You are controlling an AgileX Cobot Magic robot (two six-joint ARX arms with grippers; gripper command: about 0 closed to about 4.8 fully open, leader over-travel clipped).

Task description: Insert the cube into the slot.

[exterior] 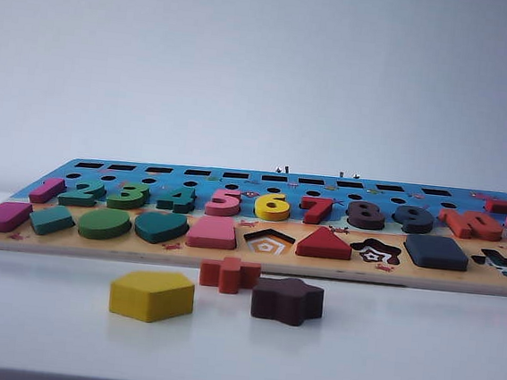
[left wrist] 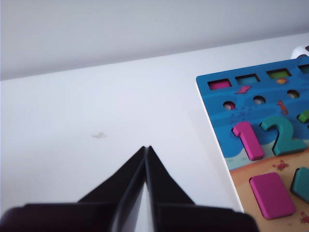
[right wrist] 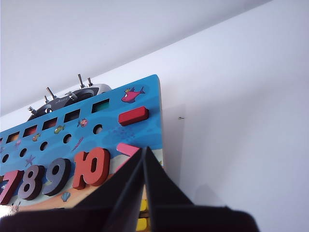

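Now the cube (exterior: 435, 252) sits in its slot under numbers 1 to 10; left gripper (left wrist: 147, 151) and right gripper (right wrist: 143, 152) are closed, empty.

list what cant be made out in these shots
- Exterior view: neither gripper shows; whether the cube sits fully down in its slot is hidden by the low angle.
- Left wrist view: shut left gripper over bare table; cube out of frame.
- Right wrist view: shut right gripper covers the board's near corner.
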